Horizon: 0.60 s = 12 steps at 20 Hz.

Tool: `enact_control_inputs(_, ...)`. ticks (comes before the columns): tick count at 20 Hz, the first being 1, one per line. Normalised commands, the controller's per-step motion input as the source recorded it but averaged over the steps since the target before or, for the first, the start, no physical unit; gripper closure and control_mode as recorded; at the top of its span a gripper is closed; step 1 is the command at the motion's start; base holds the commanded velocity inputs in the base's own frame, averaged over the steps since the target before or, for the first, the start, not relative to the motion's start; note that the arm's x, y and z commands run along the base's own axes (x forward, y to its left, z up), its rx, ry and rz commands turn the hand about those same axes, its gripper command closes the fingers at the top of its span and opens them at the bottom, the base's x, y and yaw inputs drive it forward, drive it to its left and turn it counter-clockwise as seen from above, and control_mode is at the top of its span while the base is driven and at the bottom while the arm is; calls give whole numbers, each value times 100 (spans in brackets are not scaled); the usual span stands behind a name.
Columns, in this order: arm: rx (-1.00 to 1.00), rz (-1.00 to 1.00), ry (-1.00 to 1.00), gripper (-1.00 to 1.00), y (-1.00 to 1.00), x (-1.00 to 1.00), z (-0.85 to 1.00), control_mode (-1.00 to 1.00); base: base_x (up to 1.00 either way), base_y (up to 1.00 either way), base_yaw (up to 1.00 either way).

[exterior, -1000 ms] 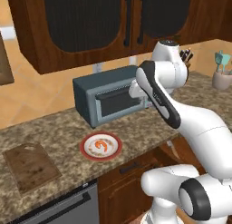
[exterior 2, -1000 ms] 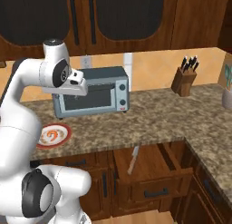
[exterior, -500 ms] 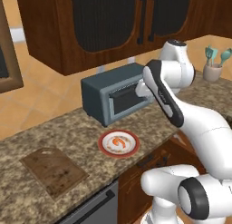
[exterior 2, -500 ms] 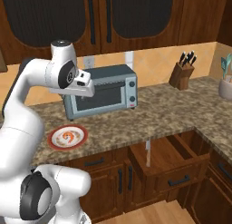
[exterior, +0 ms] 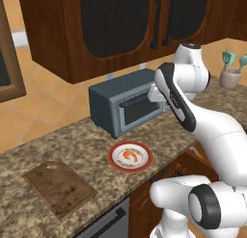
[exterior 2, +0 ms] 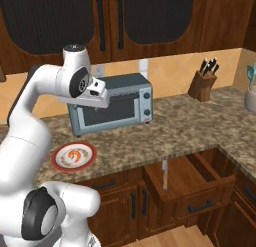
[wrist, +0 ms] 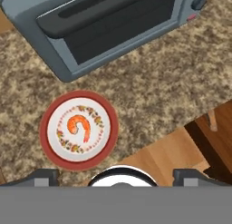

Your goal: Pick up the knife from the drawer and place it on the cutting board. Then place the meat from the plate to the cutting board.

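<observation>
**Claw raised over tabletop; knife in drawer, meat on plate**

The claw (exterior 2: 98,97) is held high above the tabletop (exterior 2: 200,121), in front of the grey toaster oven (exterior 2: 112,109). In the hand view the two dark finger tips (wrist: 41,177) appear at the bottom edge, set well apart; the claw is spread and holds nothing.

The plate (exterior: 130,156) rests on the tabletop just in front of the toaster oven. In the hand view the plate (wrist: 79,129) lies at about 8 o'clock from the picture centre. The meat (wrist: 79,127) lies curled at the centre of the plate; in the right base view the meat (exterior 2: 75,155) shows as a small orange spot on the plate (exterior 2: 74,156).

The cutting board (exterior: 58,187) lies flat on the tabletop, at about 8 o'clock from the plate in the left base view, apart from it and bare on top.

The drawer (exterior 2: 190,183) stands pulled out below the tabletop edge, at about 4 o'clock from the plate in the right base view. The knife (exterior 2: 164,172) lies inside the drawer along its left wall, blade pointing toward the tabletop edge; its handle end is too small to make out clearly.

A knife block (exterior 2: 203,84) stands at the back of the tabletop, at about 2 o'clock from the toaster oven. A utensil holder (exterior: 230,74) stands farther along the tabletop.
</observation>
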Motion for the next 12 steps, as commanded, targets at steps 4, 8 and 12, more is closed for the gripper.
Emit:
enact_control_inputs(4,11,-32,0,-100,-100,0,-76,-100,0,0,0)
enact_control_inputs(8,16,-31,0,-100,-100,0,-96,-100,0,0,0)
enact_control_inputs(12,25,-25,0,-100,-100,-8,-84,-100,0,0,0)
